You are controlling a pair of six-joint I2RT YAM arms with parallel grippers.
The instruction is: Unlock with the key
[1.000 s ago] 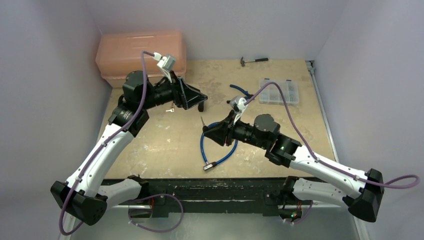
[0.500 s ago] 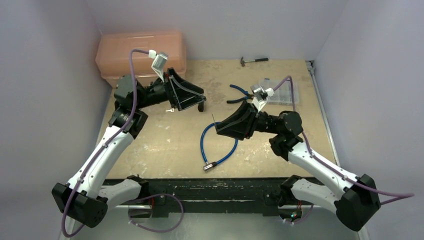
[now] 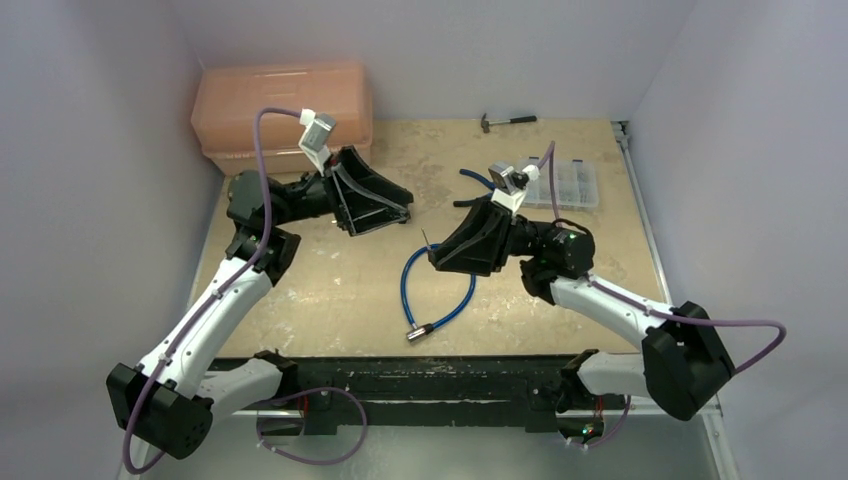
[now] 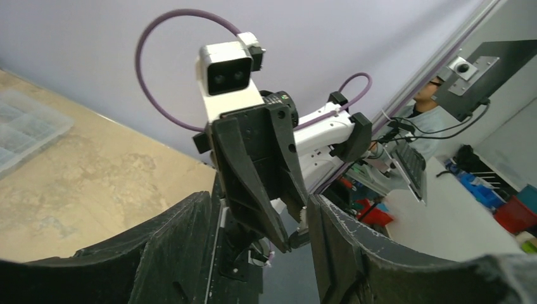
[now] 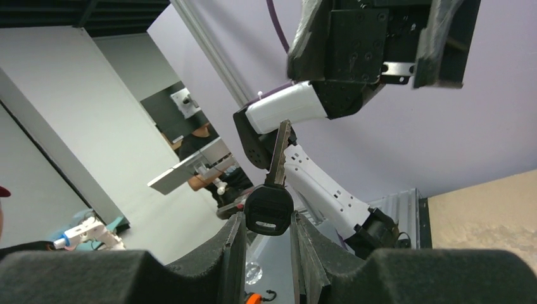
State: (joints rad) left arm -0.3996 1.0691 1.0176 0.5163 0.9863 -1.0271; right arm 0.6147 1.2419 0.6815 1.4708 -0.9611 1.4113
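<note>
Right wrist view: the key [image 5: 269,208] has its black head pinched between the two fingers [image 5: 235,250], with the metal blade sticking up past their tips.
Key from above: only a thin sliver of the blade shows at the right gripper's tip, held in the air off the table [image 3: 330,290], over the upper bend of the blue cable [image 3: 470,292].
Right gripper [image 5: 267,221]: jaws clamped on the key's head.
Left gripper [image 4: 259,199]: jaws standing apart and raised off the table, facing the right gripper across a gap, and the key's blade aims toward it.
Blue cable: it lies looped on the table under the right gripper, with its metal end near the front edge.
Pliers [image 3: 480,182]: they lie just behind the right gripper and are partly hidden by it.
Clear parts box [image 3: 572,185]: it sits on the table at the far right.
Hammer [image 3: 508,120]: it lies by the back wall.
Orange case [image 3: 282,105]: it stands in the far left corner, behind the left arm.
</note>
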